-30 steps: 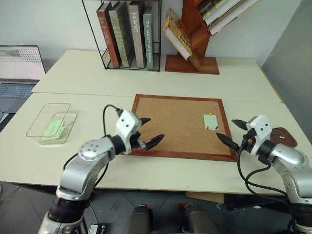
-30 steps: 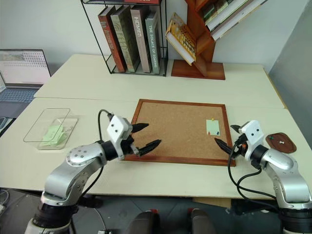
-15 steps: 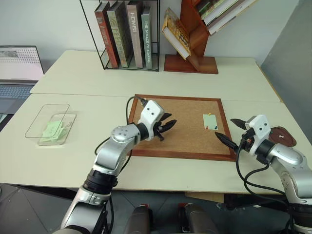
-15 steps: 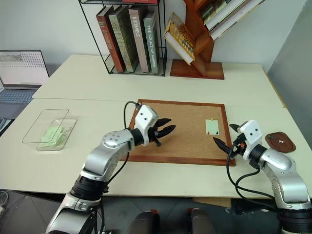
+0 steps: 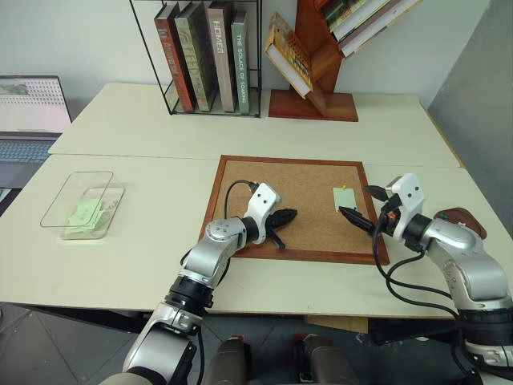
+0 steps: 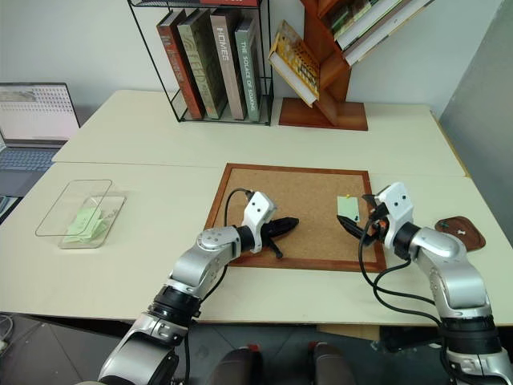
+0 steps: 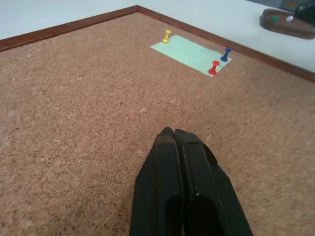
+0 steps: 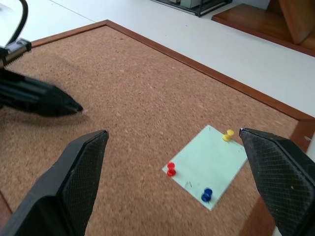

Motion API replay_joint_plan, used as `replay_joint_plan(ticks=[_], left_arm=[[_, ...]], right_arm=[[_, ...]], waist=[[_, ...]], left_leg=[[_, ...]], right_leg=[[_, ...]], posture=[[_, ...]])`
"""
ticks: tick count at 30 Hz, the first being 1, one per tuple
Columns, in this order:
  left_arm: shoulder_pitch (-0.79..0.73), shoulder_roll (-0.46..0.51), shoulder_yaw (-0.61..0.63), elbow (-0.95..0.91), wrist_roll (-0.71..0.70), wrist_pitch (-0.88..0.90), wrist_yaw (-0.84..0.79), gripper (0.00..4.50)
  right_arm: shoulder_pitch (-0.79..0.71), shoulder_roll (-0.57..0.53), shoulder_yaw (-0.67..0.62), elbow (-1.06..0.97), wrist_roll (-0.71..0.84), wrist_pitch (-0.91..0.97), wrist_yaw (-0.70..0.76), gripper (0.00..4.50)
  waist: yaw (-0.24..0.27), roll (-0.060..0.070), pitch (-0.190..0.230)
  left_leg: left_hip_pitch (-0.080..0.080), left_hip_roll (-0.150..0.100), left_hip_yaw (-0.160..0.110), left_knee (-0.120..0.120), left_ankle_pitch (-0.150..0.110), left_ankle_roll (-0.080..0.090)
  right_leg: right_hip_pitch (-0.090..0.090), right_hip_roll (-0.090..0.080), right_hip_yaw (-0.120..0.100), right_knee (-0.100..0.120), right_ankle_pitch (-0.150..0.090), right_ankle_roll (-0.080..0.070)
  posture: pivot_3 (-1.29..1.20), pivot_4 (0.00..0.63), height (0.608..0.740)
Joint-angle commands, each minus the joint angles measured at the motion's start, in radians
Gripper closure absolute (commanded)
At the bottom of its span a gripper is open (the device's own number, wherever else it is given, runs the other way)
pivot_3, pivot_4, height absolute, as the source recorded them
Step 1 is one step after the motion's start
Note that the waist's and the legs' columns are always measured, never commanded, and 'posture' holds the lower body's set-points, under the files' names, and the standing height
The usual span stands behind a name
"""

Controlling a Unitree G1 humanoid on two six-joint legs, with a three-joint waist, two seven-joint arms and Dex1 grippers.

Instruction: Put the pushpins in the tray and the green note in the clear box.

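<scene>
Cream tables (image 5: 144, 120), wire book rack (image 5: 200, 56), wooden shelf (image 5: 317, 56), perhaps a laptop (image 5: 32, 120)

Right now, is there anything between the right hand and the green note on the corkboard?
Nothing visible. The open right hand faces the green note across bare corkboard. The note is pinned by a yellow pushpin, a red pushpin and a blue pushpin. The shut left hand sits off to the side.

The tray (image 5: 463, 222) is partly hidden behind the right arm; the laptop (image 5: 30, 120) is cut off at the edge.
</scene>
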Motion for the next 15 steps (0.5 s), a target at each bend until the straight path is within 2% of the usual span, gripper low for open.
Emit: replay_joint_plan(ticks=[1, 15], left_arm=[[-0.016, 0.002, -0.013, 0.056, 0.037, -0.065, -0.031, 4.49], [-0.001, 0.008, -0.021, 0.048, 0.087, -0.095, -0.056, 4.49]], right_arm=[[-0.099, 0.022, 0.01, 0.109, -0.016, -0.016, -0.001, 0.0], [-0.422, 0.122, 0.075, 0.683, -0.163, -0.185, -0.025, 0.0]], waist=[[0.0, 0.0, 0.0], [-0.003, 0.002, -0.001]], left_leg=[[0.0, 0.0, 0.0, 0.0, 0.0, 0.0], [0.001, 0.001, 0.001, 0.006, 0.0, 0.0]], right_leg=[[0.0, 0.0, 0.0, 0.0, 0.0, 0.0], [0.001, 0.0, 0.001, 0.006, 0.001, 0.0]], posture=[[0.0, 0.15, 0.74], [0.0, 0.15, 0.74]])
